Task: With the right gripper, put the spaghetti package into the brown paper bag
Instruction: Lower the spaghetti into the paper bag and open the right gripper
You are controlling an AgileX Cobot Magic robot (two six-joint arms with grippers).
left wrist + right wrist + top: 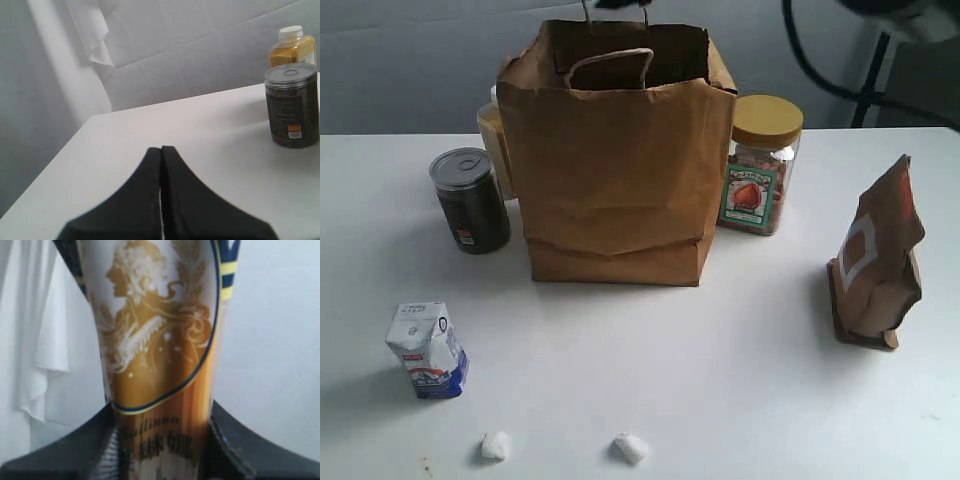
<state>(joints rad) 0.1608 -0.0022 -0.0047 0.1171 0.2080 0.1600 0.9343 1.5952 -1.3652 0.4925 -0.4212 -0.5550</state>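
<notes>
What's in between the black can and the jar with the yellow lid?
The brown paper bag stands between the dark can and the yellow-lidded jar. The exterior view shows this.

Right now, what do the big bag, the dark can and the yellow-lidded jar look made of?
Bag: matte brown paper, creased and folded. Can: shiny metal-looking lid; body under dark label unclear. Jar: glossy clear wall, plastic or glass, contents showing; yellow lid probably plastic.

Black tapered left fingers (135, 200), smooth, matte — thick black cable (794, 48)
</notes>
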